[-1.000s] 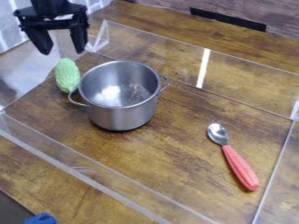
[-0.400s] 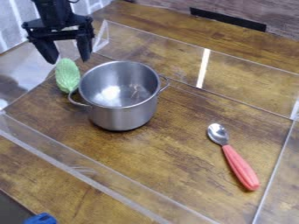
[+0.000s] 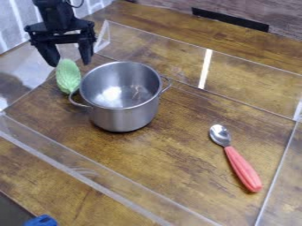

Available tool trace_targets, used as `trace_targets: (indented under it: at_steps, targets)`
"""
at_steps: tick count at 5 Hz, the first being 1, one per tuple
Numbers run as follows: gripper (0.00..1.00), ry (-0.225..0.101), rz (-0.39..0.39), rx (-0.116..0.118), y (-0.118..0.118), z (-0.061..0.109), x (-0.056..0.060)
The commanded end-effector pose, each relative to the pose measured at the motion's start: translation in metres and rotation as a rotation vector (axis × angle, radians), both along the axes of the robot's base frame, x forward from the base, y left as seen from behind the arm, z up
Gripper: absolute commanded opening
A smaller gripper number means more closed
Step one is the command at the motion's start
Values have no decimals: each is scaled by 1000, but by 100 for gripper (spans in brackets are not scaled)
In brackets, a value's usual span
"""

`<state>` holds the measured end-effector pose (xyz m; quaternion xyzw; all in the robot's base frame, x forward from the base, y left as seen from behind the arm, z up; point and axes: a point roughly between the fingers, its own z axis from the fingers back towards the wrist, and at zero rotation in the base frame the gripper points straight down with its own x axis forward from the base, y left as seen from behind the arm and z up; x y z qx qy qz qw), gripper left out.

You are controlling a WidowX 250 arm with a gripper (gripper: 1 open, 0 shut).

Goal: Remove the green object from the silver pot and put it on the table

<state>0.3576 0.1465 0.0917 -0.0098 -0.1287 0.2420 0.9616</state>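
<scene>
The green object [image 3: 67, 77], a light-green bumpy oval lump, lies on the dark wood table [image 3: 177, 150] just left of the silver pot [image 3: 119, 94], close to its left handle. The pot stands upright and nothing green shows inside it. My black gripper [image 3: 65, 50] hangs directly above the green lump, pointing down, its two fingers spread wide with nothing between them. The fingertips stand a little above the lump's top end.
A spoon with a red handle [image 3: 237, 159] lies at the right front of the table. Clear acrylic walls [image 3: 83, 168] edge the tabletop on all sides. A blue item [image 3: 41, 221] shows at the bottom left corner outside the wall.
My gripper has sunk lower over the green object, staying open. The pot, lump and spoon have not moved.
</scene>
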Motion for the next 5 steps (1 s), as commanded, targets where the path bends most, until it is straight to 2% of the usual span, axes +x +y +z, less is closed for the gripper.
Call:
trace_targets:
  at_steps: [1,3,5]
  targets:
    - [100,-77,-59,55,-5,37,6]
    - [100,-95,-103,71,2,53,4]
    - [100,-100,-85,79,-17,50,13]
